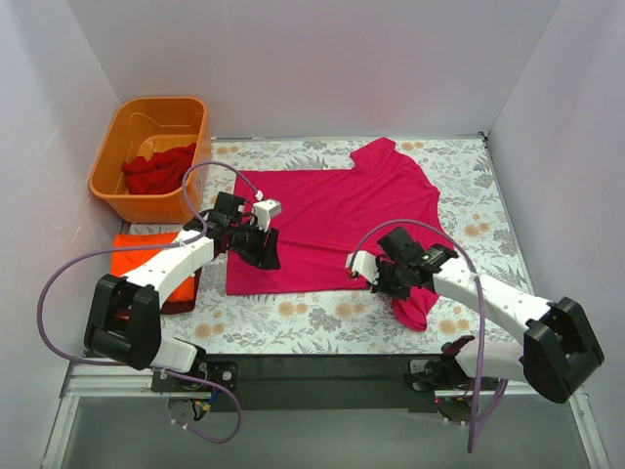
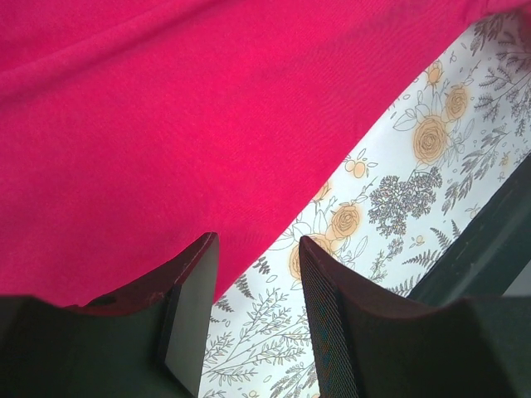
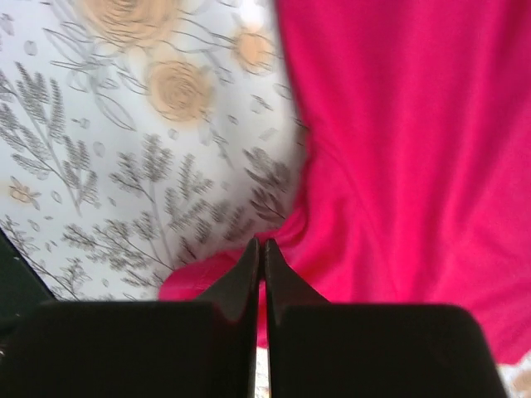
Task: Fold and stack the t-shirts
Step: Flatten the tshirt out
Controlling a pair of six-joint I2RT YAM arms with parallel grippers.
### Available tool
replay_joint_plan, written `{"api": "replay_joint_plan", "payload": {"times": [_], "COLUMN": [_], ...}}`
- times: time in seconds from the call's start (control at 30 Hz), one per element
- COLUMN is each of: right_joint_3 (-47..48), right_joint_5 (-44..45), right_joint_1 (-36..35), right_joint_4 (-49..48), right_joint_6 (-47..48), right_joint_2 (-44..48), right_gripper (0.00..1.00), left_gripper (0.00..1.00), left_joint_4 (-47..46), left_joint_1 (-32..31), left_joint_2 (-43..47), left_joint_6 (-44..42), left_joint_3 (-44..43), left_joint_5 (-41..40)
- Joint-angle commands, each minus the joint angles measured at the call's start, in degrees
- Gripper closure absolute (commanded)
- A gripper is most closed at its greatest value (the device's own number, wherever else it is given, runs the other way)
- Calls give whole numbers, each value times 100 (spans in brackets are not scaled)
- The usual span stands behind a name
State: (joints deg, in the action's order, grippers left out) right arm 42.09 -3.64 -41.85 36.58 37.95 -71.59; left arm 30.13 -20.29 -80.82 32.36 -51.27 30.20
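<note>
A magenta-pink t-shirt [image 1: 332, 220] lies spread on the floral table, its right lower part bunched under my right arm [image 1: 415, 308]. My left gripper [image 1: 268, 252] hovers over the shirt's left lower edge. In the left wrist view it [image 2: 257, 245] is open and empty, with the shirt's hem [image 2: 166, 166] and bare table between the jaws. My right gripper [image 1: 377, 277] is at the shirt's lower right. In the right wrist view it [image 3: 261, 245] is shut, pinching a pucker of the pink cloth [image 3: 398, 166].
An orange plastic tub [image 1: 117, 156] at the back left holds a deep red t-shirt [image 1: 158, 170]. A folded orange t-shirt [image 1: 137, 256] lies left of my left arm, with dark maroon cloth [image 1: 184, 291] beneath it. White walls enclose the table on three sides.
</note>
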Motion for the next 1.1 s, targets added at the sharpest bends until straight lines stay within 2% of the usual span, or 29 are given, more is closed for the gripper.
{"api": "replay_joint_plan", "payload": {"times": [0.0,0.13,0.2,0.33,0.47,0.57,0.63,0.7,0.77,0.87,1.0,1.07], "right_joint_3": [274,116,89,282,651,941,1056,1144,1048,785,232,55], "right_joint_5": [-487,-664,-734,-840,-1024,-1628,-1876,-2027,-1966,-1869,-1465,-1123], "right_joint_1": [667,1353,1792,2697,2919,2928,2893,2805,2516,1919,646,433], "right_joint_4": [270,280,271,271,507,902,1166,1412,1501,1642,1502,1081], "right_joint_6": [404,888,1020,1275,1197,1153,1170,1232,1284,1346,1146,943], "right_joint_2": [444,445,243,-109,-180,-40,31,145,320,592,831,762], "right_gripper": [99,96,84,71,57,58,60,69,81,87,83,79], "left_gripper": [58,58,58,58,58,58,58,58,58,59,59,59], "left_joint_4": [72,72,98,116,116,125,125,177,212,274,309,335], "left_joint_1": [34,34,34,43,43,52,52,96,122,157,201,219], "left_joint_2": [-48,-145,-215,-285,-321,-294,-286,-286,-294,-294,-259,-242], "left_joint_6": [-89,-116,-142,-142,-125,-116,-90,-72,-46,-54,-72,-81], "left_joint_3": [-208,-235,-261,-314,-296,-261,-252,-261,-261,-270,-252,-209], "left_joint_5": [-23,30,30,30,118,118,74,83,100,127,136,118]}}
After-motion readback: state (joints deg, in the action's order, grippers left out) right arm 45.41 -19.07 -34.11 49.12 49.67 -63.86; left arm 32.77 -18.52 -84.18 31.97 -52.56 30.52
